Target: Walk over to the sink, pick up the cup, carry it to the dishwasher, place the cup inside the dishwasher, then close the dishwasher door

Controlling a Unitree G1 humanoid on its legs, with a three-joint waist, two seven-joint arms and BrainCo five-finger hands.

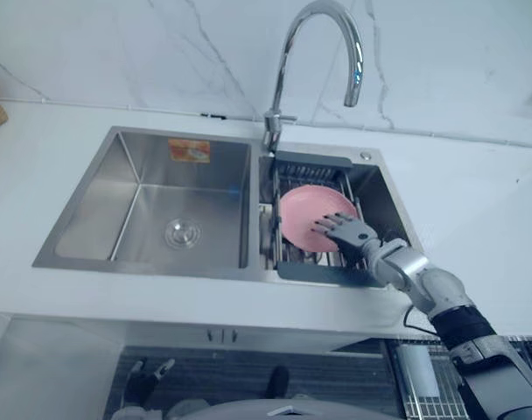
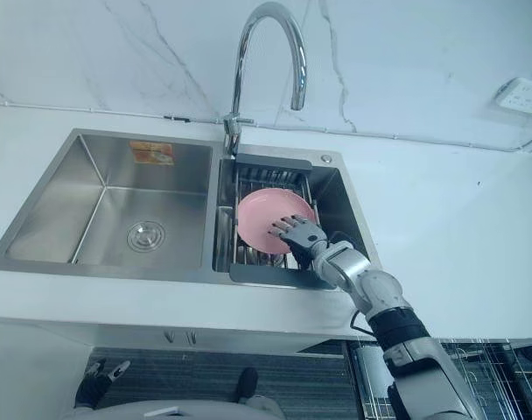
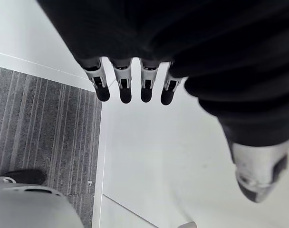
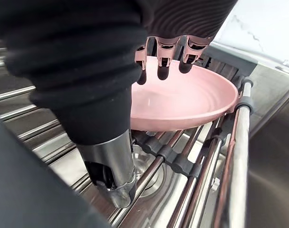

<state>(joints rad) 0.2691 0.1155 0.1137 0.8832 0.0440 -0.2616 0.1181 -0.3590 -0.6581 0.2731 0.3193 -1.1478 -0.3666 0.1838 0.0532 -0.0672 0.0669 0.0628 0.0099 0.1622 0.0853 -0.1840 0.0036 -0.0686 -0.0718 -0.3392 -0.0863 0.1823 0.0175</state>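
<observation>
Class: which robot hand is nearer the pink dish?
Right. The right hand reaches over the pink dish; the left hand hangs low above the floor, well away.

— What colours are you getting on screen?
— The dish [image 1: 303, 214] is plain pale pink. The rack [image 4: 170, 156] has steel bars with dark grey clips. The sink [image 1: 100, 206] is brushed silver, and there's an orange-and-red sticker [image 1: 189, 150] on it.
— And around it?
— I see a white worktop [image 1: 485, 206], a white wall [image 1: 117, 44] with thin grey marble veins, and a shiny chrome tap [image 1: 288, 52]. My right hand [image 1: 352, 233] has silver fingers [image 4: 163, 61] with dark tips and a black ribbed cover. The floor [image 3: 40, 128] is dark grey with stripes.
</observation>
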